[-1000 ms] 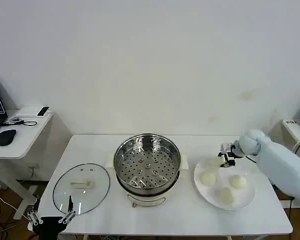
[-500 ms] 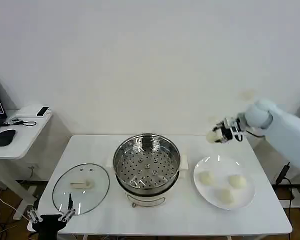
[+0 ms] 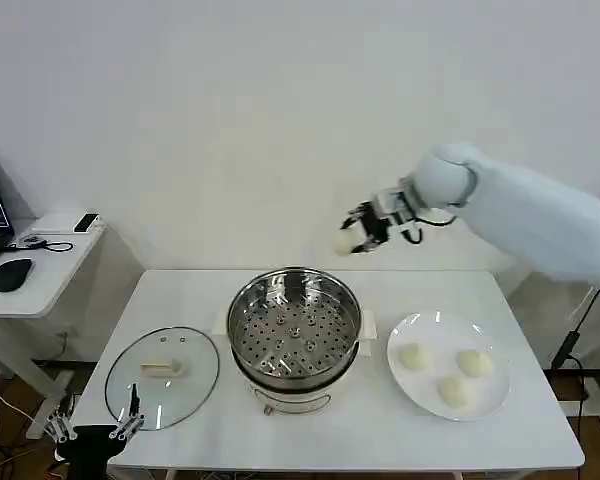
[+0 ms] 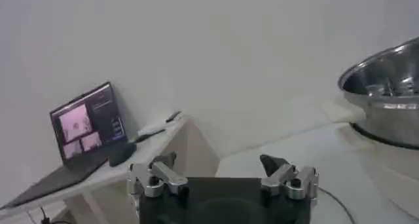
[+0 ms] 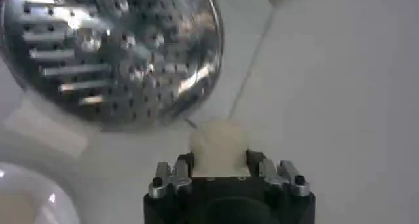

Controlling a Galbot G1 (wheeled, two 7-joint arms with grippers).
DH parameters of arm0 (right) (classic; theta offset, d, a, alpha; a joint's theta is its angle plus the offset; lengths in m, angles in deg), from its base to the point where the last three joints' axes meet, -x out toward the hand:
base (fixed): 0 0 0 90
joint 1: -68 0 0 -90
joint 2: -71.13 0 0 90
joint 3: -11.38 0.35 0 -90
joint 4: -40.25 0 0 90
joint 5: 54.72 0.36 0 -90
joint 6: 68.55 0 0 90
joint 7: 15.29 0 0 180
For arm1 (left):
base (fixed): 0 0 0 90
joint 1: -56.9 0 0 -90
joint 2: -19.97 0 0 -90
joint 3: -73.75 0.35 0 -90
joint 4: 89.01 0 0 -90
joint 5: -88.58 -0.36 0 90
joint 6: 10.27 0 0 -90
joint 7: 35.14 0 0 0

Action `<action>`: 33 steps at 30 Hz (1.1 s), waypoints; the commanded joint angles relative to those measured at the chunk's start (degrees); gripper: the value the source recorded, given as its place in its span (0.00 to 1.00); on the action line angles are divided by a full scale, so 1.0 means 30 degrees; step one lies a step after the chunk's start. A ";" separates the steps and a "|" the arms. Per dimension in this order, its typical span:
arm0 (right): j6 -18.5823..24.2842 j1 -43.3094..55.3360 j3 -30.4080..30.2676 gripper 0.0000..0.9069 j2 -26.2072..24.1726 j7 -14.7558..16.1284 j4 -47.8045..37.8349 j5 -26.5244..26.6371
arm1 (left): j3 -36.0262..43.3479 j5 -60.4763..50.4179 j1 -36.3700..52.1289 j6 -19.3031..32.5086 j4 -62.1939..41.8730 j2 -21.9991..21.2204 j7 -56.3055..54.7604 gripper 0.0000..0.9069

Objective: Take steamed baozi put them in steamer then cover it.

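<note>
My right gripper [image 3: 355,238] is high in the air behind the right rim of the steamer [image 3: 295,335], shut on one steamed baozi [image 3: 344,243]. The right wrist view shows that pale bun [image 5: 218,145] squeezed between the fingers, with the steamer's perforated tray [image 5: 108,48] to the upper left of it. Three more baozi [image 3: 414,356] lie on the white plate [image 3: 490,404] to the right of the pot. The cover [image 3: 163,376], a glass lid with a whitish bar handle, lies flat on the table left of the steamer. My left gripper [image 3: 92,431] hangs open at the table's front left corner.
A side desk [image 3: 35,275] with a mouse and a laptop [image 4: 88,130] stands to the left of the white table [image 3: 380,440]. The white wall rises just behind the table.
My right gripper has lifted a baozi off the plate and carried it up and leftward, from above the plate to a spot behind the steamer. The left arm has barely moved.
</note>
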 commanded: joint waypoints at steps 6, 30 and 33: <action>0.3953 0.1513 -0.4696 0.61 0.4371 -0.0414 0.0264 -0.1622 | -0.0271 0.0156 0.0046 -0.0121 0.0076 -0.0229 0.0045 1.00; 0.8138 -0.1875 -0.3715 0.61 0.6345 -0.1697 -0.4363 -0.7759 | -0.0439 0.0147 0.0017 -0.0005 -0.0402 -0.0378 -0.0132 1.00; 0.8312 -0.2119 -0.3659 0.62 0.6460 -0.1953 -0.4658 -0.7771 | -0.0470 0.0128 -0.0016 0.0028 -0.0390 -0.0378 -0.0156 1.00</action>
